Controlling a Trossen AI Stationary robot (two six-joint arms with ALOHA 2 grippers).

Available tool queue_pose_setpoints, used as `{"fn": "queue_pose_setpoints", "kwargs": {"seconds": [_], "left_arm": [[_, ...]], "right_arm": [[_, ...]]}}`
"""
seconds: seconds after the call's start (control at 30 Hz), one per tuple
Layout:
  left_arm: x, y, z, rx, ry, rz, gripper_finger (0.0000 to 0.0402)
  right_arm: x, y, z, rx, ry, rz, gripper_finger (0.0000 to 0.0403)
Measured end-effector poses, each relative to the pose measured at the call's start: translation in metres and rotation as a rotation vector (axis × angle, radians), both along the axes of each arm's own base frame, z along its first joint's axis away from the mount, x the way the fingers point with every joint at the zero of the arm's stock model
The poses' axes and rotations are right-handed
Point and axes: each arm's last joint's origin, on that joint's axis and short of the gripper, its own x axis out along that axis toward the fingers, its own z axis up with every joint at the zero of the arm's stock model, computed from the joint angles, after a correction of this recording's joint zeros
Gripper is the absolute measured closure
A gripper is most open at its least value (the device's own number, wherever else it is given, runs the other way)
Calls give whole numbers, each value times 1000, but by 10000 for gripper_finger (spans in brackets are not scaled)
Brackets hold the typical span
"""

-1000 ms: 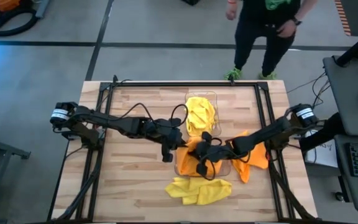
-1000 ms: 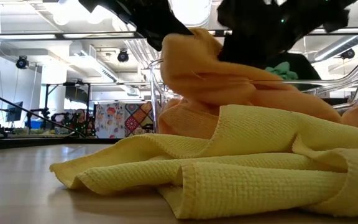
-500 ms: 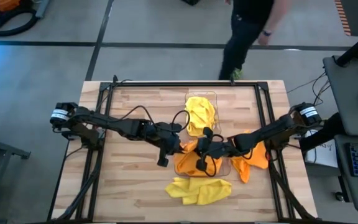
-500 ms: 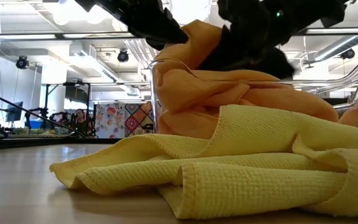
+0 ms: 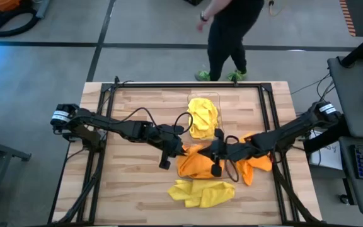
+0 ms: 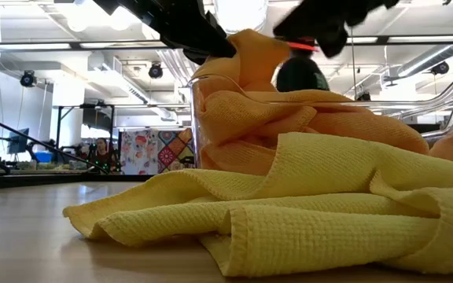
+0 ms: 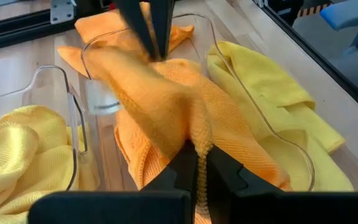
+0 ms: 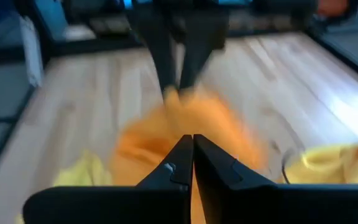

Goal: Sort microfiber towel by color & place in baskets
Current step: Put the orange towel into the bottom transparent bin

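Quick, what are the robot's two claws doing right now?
Left gripper: shut on the orange towel over the near basket.
Right gripper: shut, holding nothing, just above the orange towel.

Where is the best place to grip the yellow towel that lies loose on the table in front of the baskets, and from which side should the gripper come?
Probably from straight above, pinching a raised fold of the loose yellow towel. It lies crumpled on the table, outside both baskets, with ridges standing up; its flat edges offer little to pinch.
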Motion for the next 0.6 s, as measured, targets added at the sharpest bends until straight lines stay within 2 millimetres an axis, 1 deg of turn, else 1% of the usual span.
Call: {"fn": "queue_pose_setpoints", "kwargs": {"seconds": [0.1,0.23,0.3,0.43,0.53,0.6], "left_arm": [[1,0,1,-1,-12,0,401],[2,-1,3,-9,-38,-7,401],[2,-1,4,-12,-44,-6,401],[3,-1,4,-19,-46,-1,401],[3,0,4,-28,-44,30,398],[3,0,4,-23,-39,47,388]], "right_arm": [[0,-1,9,-1,-65,6,394],[10,-5,11,-14,-136,-4,394],[16,-8,7,-15,-150,-18,394],[28,-9,-11,-18,-112,-4,394],[32,-8,-21,-1,-81,14,394],[34,-7,-25,1,-68,10,394]]}}
